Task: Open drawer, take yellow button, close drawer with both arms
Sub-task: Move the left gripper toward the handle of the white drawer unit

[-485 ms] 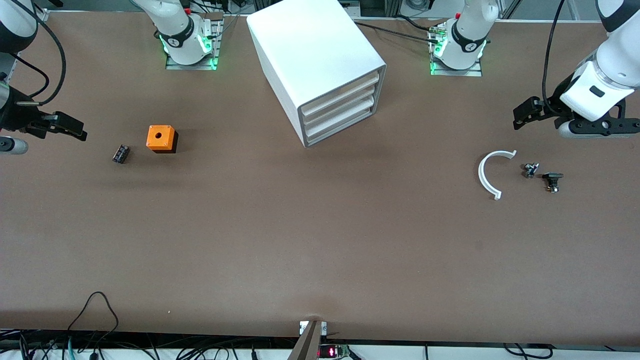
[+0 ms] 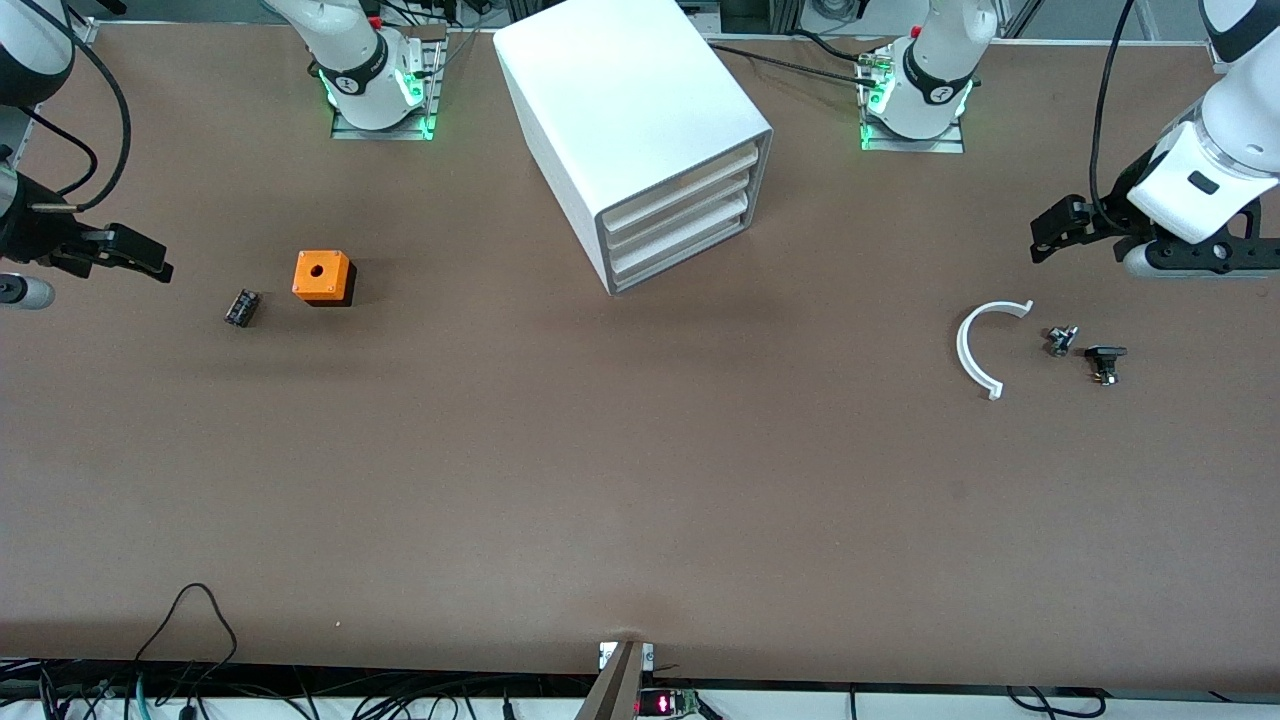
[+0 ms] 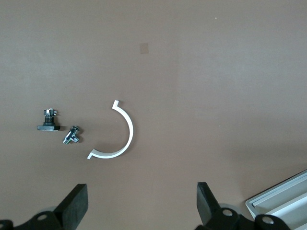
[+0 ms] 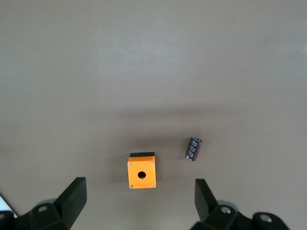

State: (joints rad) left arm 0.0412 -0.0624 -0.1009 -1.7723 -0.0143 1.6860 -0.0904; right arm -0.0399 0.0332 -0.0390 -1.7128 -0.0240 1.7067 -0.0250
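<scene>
Toward the robots' edge of the desk (image 2: 640,480), about midway along it, stood the cabinet (image 2: 620,110), its grey front frame turned partly toward the left arm's end, with the drawer (image 2: 690,187) at the top of the stack of three, fully shut. No button seen anywhere, presumably inside that drawer. Step in hand looked like the very start: neither arm yet reaching for the drawer front. To do it well, one arm should probably come at the top tray's front lip square to the angled face, hook only that lip and not the tray beneath, and pull straight along the cabinet's axis, while the other arm steadied the box so it wouldn't slide. Left gripper (image 2: 1060,228) hung over the desk's left-arm end, fingers (image 3: 74,206) spread apart and empty, well apart from the drawer, above the white curved clip (image 2: 980,345) and two small dark parts (image 2: 1085,350). Right gripper (image 2: 125,250) hung over the right-arm end, fingers (image 4: 72,196) also apart, empty, over the orange cube with a hole (image 2: 322,276) and a small black part (image 2: 241,307), also well away from the drawer.
</scene>
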